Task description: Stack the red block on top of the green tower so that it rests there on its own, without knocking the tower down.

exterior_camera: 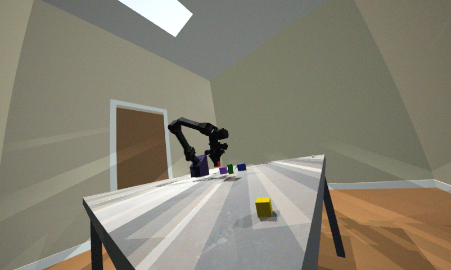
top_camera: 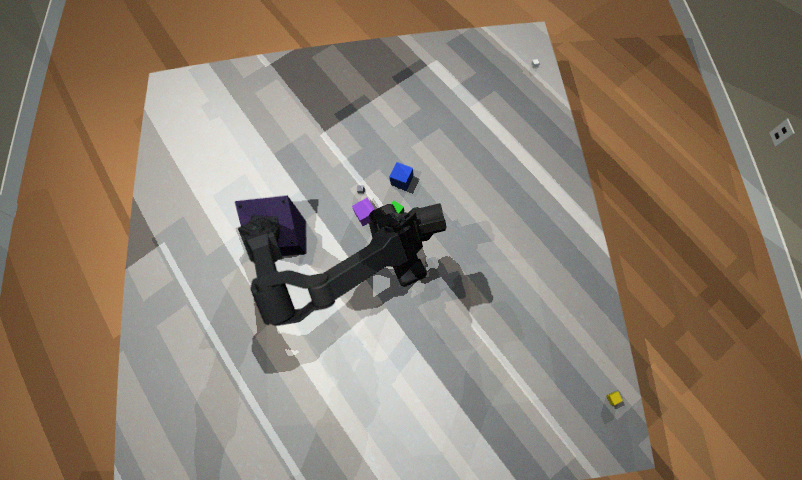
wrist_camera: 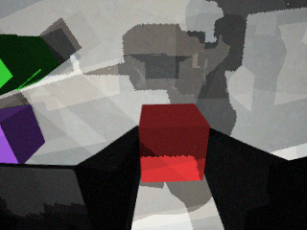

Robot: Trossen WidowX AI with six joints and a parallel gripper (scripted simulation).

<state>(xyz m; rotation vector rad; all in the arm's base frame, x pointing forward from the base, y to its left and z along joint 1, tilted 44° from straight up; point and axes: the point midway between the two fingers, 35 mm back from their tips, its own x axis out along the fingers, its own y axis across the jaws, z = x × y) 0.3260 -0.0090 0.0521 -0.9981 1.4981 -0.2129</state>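
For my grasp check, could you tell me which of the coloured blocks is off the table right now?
The red block: it is clamped between the fingers of the hand, lifted above the table. The purple, blue and yellow blocks rest on it.
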